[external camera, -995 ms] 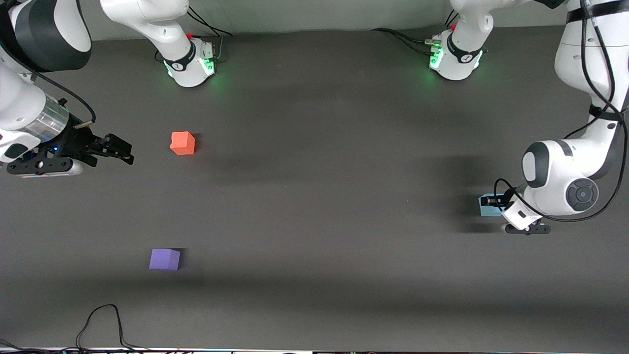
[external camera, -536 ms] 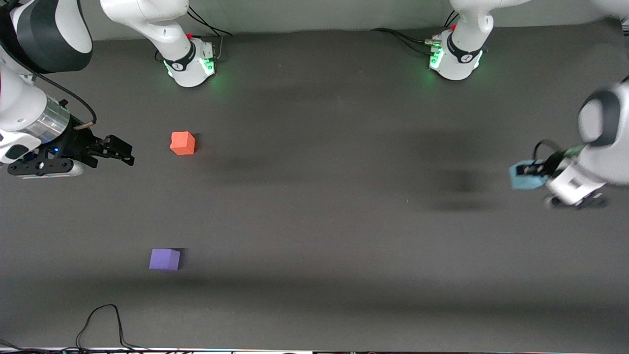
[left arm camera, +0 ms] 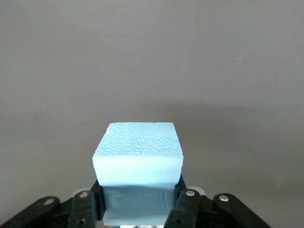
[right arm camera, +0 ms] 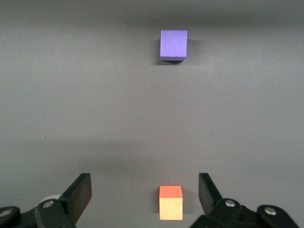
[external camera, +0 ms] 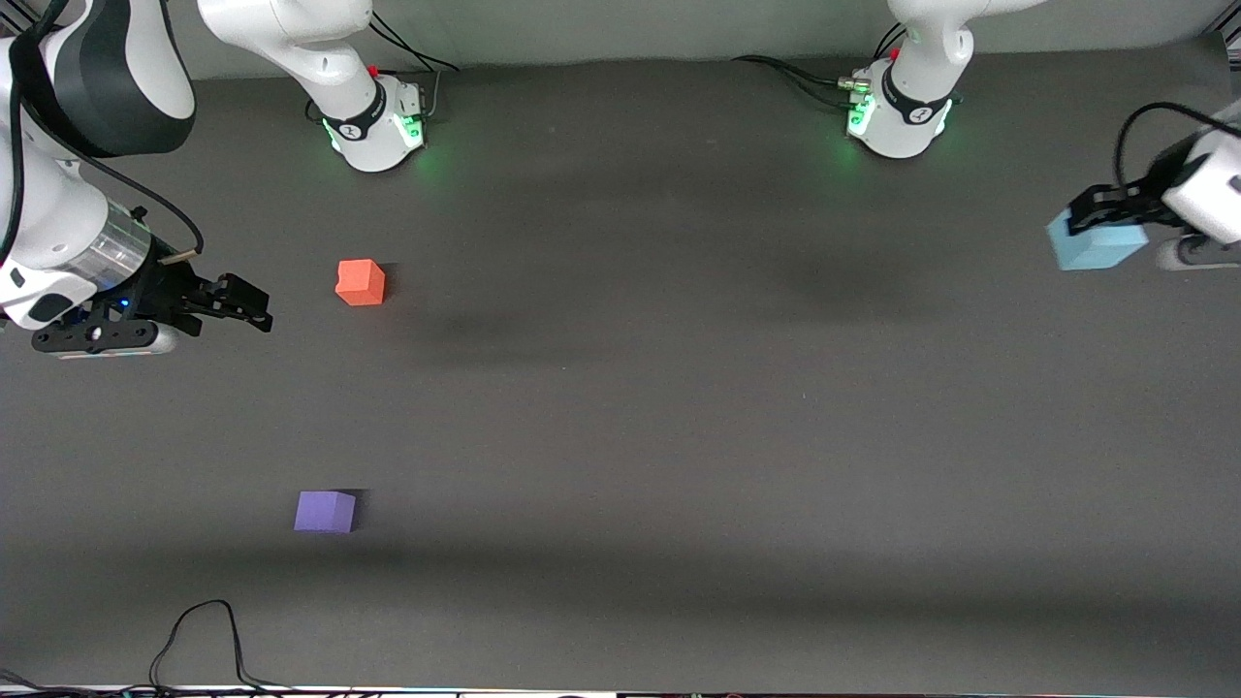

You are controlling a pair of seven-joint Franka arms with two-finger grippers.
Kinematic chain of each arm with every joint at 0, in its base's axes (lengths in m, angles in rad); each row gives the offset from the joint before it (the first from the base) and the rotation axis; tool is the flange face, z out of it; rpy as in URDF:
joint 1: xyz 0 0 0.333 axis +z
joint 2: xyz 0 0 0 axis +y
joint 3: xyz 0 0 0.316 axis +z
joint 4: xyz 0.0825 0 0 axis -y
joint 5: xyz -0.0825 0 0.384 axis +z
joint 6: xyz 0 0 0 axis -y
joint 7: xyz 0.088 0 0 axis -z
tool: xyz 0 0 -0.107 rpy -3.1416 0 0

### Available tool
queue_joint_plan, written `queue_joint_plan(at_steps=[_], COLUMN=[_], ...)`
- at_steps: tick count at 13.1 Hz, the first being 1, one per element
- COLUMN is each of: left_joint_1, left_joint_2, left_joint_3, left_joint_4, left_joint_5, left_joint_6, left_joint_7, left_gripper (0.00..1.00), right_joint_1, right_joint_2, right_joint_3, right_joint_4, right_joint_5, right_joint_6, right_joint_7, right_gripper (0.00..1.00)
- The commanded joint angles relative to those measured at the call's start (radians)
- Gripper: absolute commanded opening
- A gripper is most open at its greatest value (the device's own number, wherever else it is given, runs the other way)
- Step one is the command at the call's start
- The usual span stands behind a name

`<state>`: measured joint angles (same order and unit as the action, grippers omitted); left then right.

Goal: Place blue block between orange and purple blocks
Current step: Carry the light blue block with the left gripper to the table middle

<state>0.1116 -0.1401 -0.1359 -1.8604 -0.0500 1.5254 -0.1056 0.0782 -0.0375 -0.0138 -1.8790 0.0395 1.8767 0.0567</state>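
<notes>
My left gripper (external camera: 1094, 215) is shut on the light blue block (external camera: 1094, 247) and holds it up in the air over the table's edge at the left arm's end; in the left wrist view the block (left arm camera: 137, 156) sits between the fingers (left arm camera: 186, 204). The orange block (external camera: 360, 282) lies on the table toward the right arm's end, and the purple block (external camera: 325, 511) lies nearer the front camera. My right gripper (external camera: 254, 310) is open and empty, hanging beside the orange block. The right wrist view shows the orange block (right arm camera: 170, 203) and the purple block (right arm camera: 173, 44).
The dark grey table (external camera: 620, 407) spreads between the two groups of things. The two arm bases (external camera: 378, 121) stand along the table's edge farthest from the front camera. A black cable (external camera: 199, 630) loops at the edge nearest the camera.
My left gripper has lifted the blue block off the table and carried it up and toward the left arm's end. My right gripper has stayed almost still.
</notes>
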Motion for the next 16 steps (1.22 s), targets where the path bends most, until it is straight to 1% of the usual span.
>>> queue_joint_plan(at_steps=[1,3,4,5,7,8,10,11,13,14,16], left_joint_1=[-0.127,-0.199,-0.252,-0.320,-0.479,-0.534,-0.628,-0.665,-0.716,-0.752,-0.840], left_joint_2=[0.115,0.270,0.365,0.448,0.603,0.679,0.808,0.854,0.933,0.974,1.019], left_joint_3=[-0.144,-0.258,-0.293,-0.306,-0.303,-0.301,-0.297,-0.295,-0.292,-0.259,-0.174], left_joint_4=[0.143,0.289,0.353,0.404,0.467,0.501,0.536,0.541,0.540,0.541,0.552], left_joint_5=[-0.027,-0.042,-0.040,-0.025,0.102,0.136,0.198,0.243,0.282,0.295,0.297], left_joint_6=[-0.001,0.053,0.099,0.160,0.248,0.292,0.408,0.444,0.546,0.594,0.669], left_joint_7=[-0.377,-0.709,-0.850,-0.987,-1.149,-1.208,-1.288,-1.307,-1.322,-1.342,-1.358], left_gripper=[0.39,0.40,0.40,0.40,0.40,0.40,0.41,0.41,0.41,0.41,0.42], right_joint_1=[0.006,0.006,0.006,0.006,0.006,0.006,0.006,0.006,0.006,0.006,0.006], right_joint_2=[-0.009,-0.007,-0.007,-0.002,-0.002,-0.002,-0.002,-0.002,-0.005,-0.005,-0.007], right_joint_3=[-0.009,-0.009,-0.009,-0.009,-0.009,-0.009,-0.009,-0.009,-0.011,-0.011,-0.011], right_joint_4=[-0.017,-0.019,-0.019,-0.023,-0.025,-0.026,-0.029,-0.031,-0.035,-0.037,-0.039], right_joint_5=[0.025,0.026,0.026,0.026,0.026,0.026,0.026,0.034,0.039,0.039,0.039], right_joint_6=[0.022,0.025,0.033,0.038,0.039,0.039,0.039,0.039,0.039,0.039,0.038], right_joint_7=[-0.028,-0.028,-0.026,-0.028,-0.028,-0.026,-0.026,-0.026,-0.026,-0.026,-0.023], right_gripper=[1.00,1.00,1.00,1.00,1.00,1.00,1.00,1.00,1.00,1.00,1.00])
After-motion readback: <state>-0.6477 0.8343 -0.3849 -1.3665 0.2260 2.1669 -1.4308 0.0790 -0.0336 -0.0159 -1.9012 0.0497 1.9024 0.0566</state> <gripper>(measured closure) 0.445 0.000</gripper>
